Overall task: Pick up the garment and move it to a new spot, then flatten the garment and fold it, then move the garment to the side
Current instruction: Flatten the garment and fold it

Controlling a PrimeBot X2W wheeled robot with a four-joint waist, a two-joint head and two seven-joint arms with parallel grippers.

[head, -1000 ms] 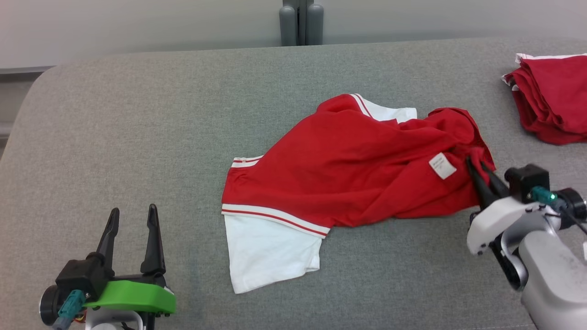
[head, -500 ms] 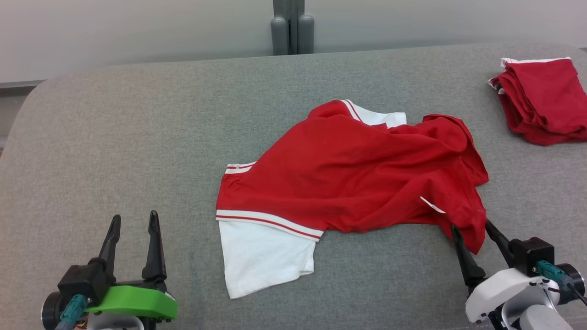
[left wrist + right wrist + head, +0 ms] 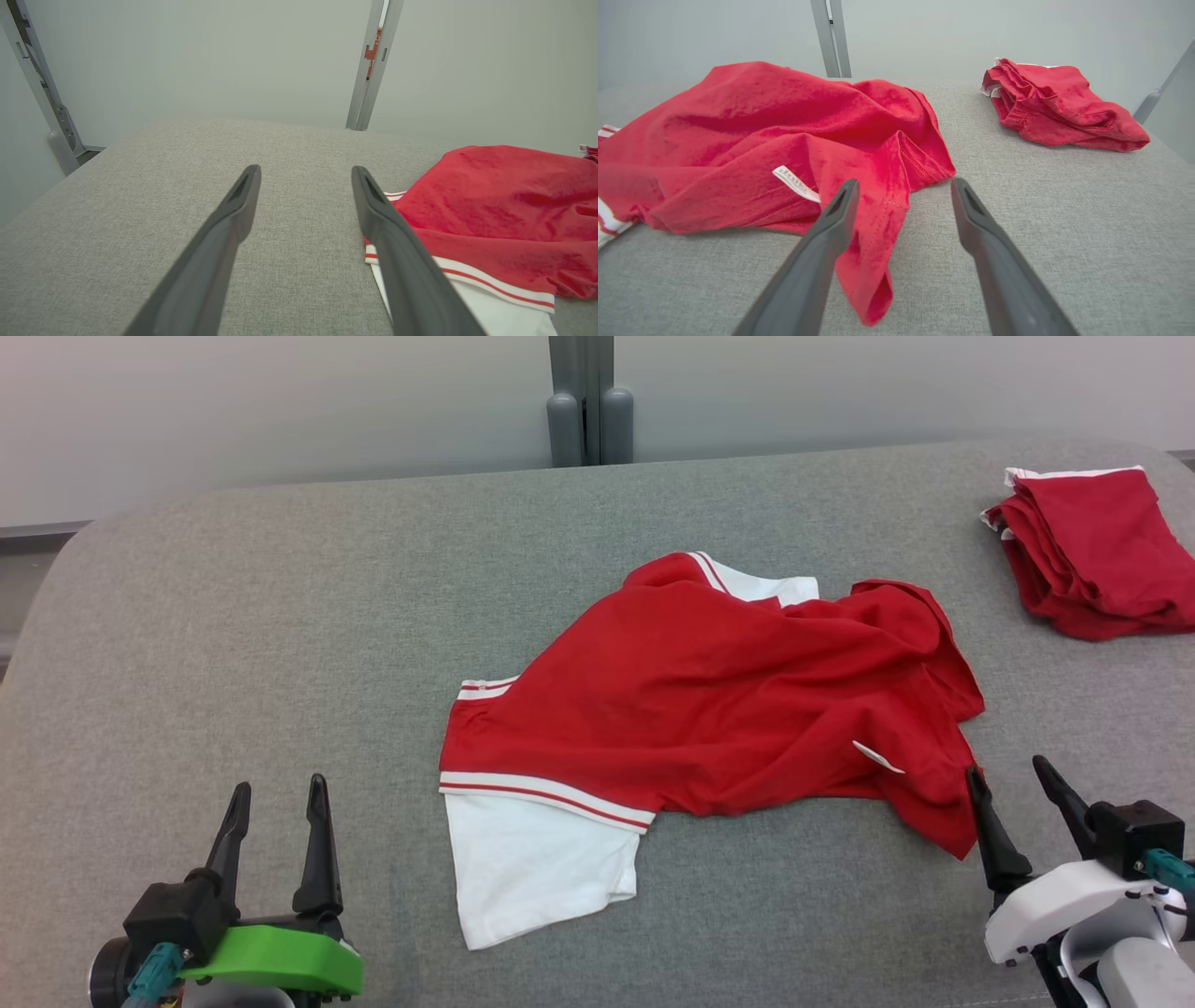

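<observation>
The right gripper no longer pinches the garment's right edge as it did a second ago. Its fingers now stand apart, drawn back toward the lower right, and the released corner lies slack on the grey padded surface.

At the lower left, the left gripper hovers with its fingers spread and nothing between them, well apart from the cloth. In the left wrist view its fingers frame bare grey fabric, with the garment off to the right.

The garment sits crumpled at the middle of the surface. It is red with white, red-striped trim, and a white sleeve lies flat at its near left. A small white label shows near its right end.

In the right wrist view the open fingers point at the garment's loose corner, which lies just beside the left finger; whether they touch is unclear.

At the far right rests a folded red pile, well apart from the garment.
</observation>
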